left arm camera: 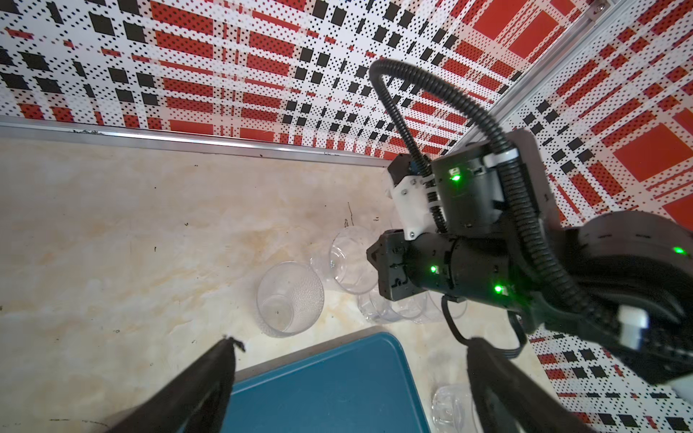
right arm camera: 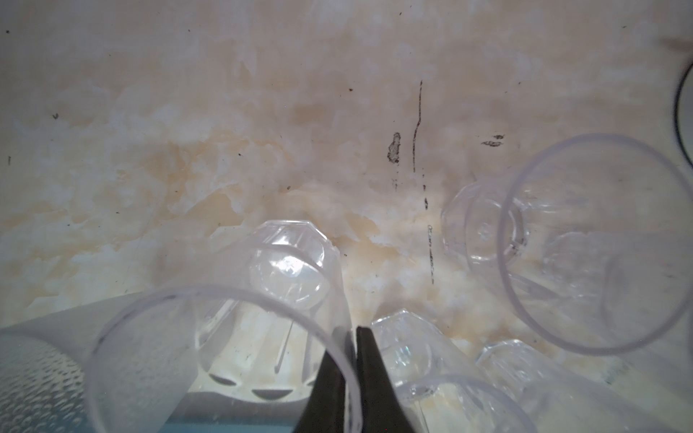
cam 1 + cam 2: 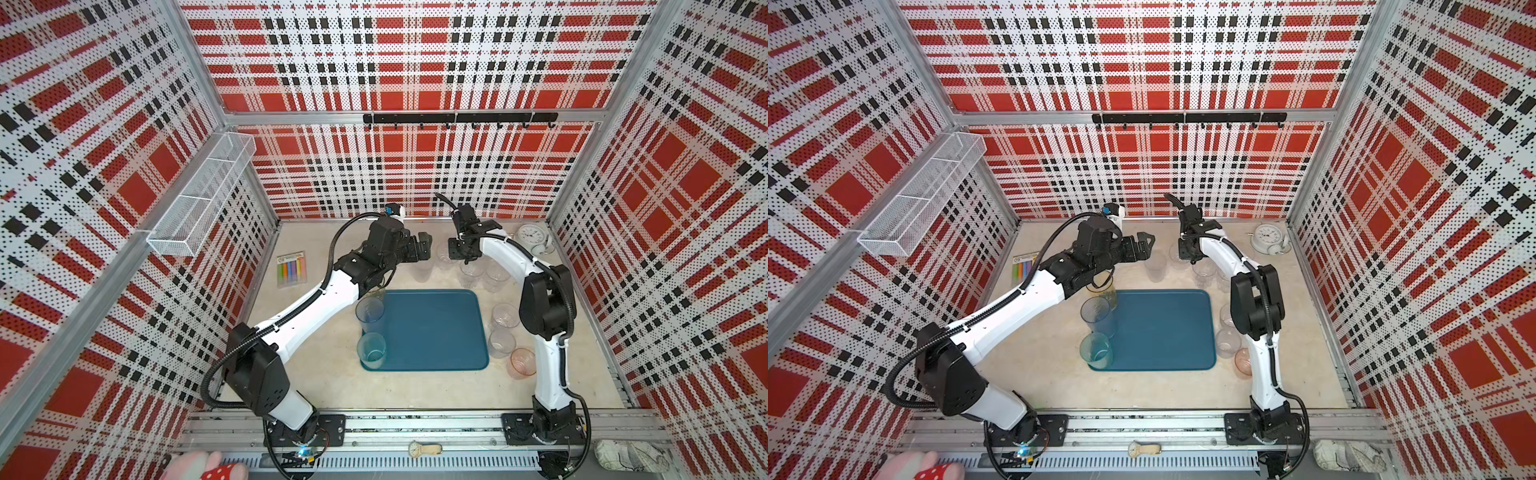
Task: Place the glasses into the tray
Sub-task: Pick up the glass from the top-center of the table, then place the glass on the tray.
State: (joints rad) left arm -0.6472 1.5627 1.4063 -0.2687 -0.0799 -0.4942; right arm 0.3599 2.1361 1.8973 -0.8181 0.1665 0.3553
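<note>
- Tray lies on the table, mint-green glass and blue-grey glass at its left edge.
- Beyond it, left end effector hangs wide open.
- Right end effector pinches a clear glass by its rim, behind the tray.

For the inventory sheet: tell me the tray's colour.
The tray is plain dark teal-blue, clearest in both top views.

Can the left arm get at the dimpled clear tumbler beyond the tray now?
Probably yes: the left gripper is open, and the dimpled tumbler stands upright just ahead of it with nothing between. The right gripper, pinching the rim of a neighbouring tumbler, is close by.
</note>
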